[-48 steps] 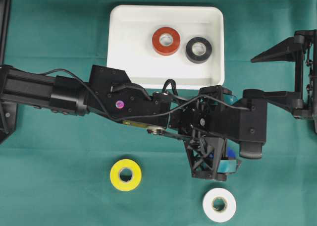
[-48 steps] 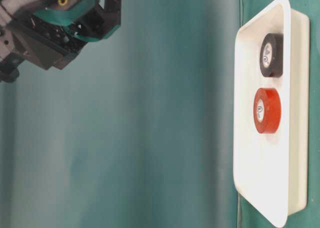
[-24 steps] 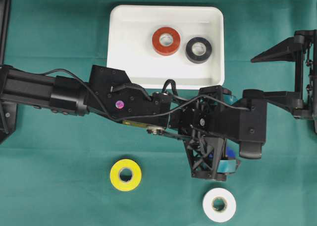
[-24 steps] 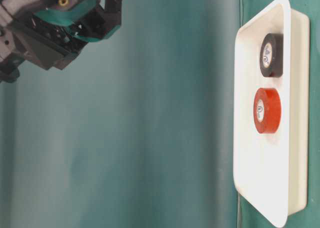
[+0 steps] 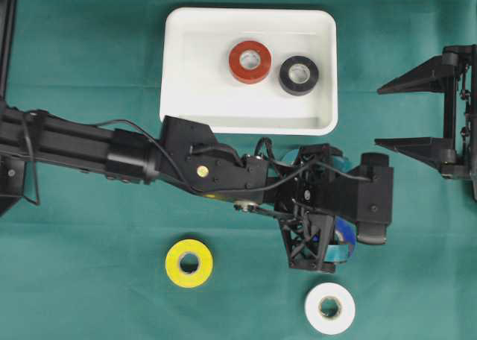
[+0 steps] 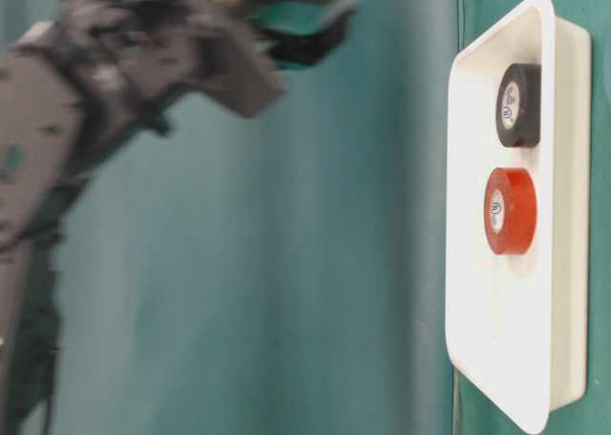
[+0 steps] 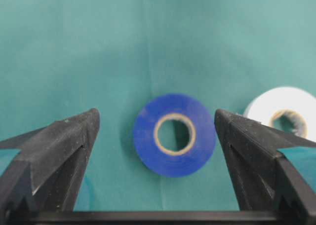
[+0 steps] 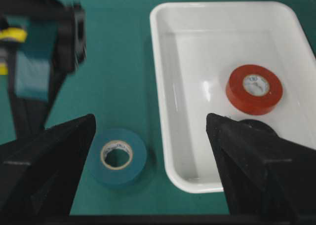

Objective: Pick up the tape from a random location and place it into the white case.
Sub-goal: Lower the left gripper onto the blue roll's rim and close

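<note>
- Overhead: my left gripper [image 5: 339, 206] hangs over the blue tape [image 5: 343, 243], just below the white case [image 5: 186, 79] — right gripper [image 5: 406, 112] idle, wide, farther off.
- Left wrist: jaws wide, blue tape flat and centred between the fingertips [image 7: 81, 131] — tilted.
- Right wrist: nothing held.

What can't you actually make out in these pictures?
- Blue tape roll: overhead view, mostly under the left gripper.
- Black left arm: table-level view, motion-blurred.
- White tape roll: left wrist view, partly behind a gripper finger.
</note>
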Robot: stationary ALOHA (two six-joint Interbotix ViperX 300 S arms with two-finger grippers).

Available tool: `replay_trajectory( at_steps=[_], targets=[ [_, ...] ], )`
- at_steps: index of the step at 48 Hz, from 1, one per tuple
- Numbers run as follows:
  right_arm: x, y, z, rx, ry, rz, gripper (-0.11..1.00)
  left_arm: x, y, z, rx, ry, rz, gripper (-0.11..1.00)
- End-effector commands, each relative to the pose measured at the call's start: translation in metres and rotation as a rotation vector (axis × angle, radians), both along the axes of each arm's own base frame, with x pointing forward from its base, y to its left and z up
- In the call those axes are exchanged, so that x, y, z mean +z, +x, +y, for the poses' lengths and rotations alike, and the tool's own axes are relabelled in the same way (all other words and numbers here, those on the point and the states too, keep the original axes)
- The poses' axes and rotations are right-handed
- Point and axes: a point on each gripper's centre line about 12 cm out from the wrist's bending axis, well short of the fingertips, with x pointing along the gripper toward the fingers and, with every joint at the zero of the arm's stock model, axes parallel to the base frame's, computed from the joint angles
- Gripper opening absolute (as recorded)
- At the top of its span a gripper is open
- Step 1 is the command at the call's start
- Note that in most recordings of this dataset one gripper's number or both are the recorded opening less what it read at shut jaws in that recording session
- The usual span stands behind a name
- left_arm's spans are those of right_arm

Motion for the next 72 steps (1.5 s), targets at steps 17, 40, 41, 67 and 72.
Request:
replay_trajectory(
  at_steps=[17, 40, 41, 67, 72],
  targets=[
    [0.004, 0.001, 0.000, 0.001, -0.005, -0.003, 0.87, -0.063, 0.014, 0.005, 0.032, -0.012, 0.053, 0.95],
    [0.002, 0.001, 0.000, 0.003, -0.009, 0.002, 0.87, -0.114, 0.021, 0.012, 0.053, -0.009, 0.123, 0.95],
    [0.002, 0.001, 0.000, 0.003, -0.009, 0.002, 0.87, -0.114, 0.021, 0.011, 0.051, -0.009, 0.123, 0.95],
    [0.001, 0.001, 0.000, 0.001, -0.009, 0.013, 0.87, -0.117, 0.019, 0.001, 0.052, -0.025, 0.130, 0.38],
    [0.001, 0.001, 0.000, 0.001, -0.009, 0.013, 0.87, -0.116, 0.020, 0.000, 0.050, -0.025, 0.129, 0.26]
  ],
)
